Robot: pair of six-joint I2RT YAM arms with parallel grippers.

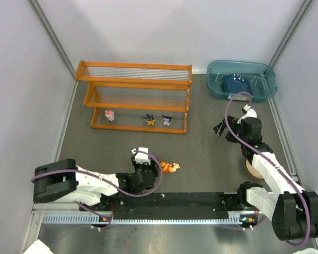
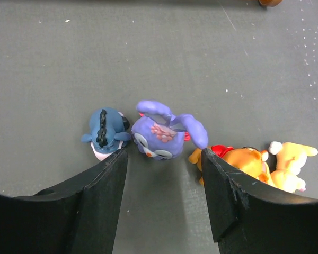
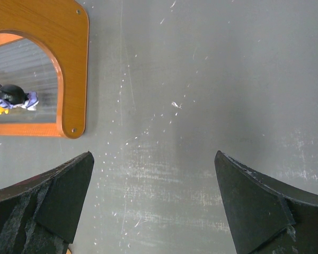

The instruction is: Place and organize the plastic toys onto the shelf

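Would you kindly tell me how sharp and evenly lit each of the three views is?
Top external: soft, even light, faint shadows; toys on the shelf are tiny but distinct. Left wrist: the purple toy and blue toy are sharp; the left claw's fingers are near-featureless black. Right wrist: sharp, with pale sheen or scuffs on the table.

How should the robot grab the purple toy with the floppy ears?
Probably by the round head of the purple toy, squeezing its two sides, not the thin floppy ears. The open left gripper faces it squarely, so going straight forward should slip one finger in beside the blue toy and the other beside the orange toy. Both gaps look tight.
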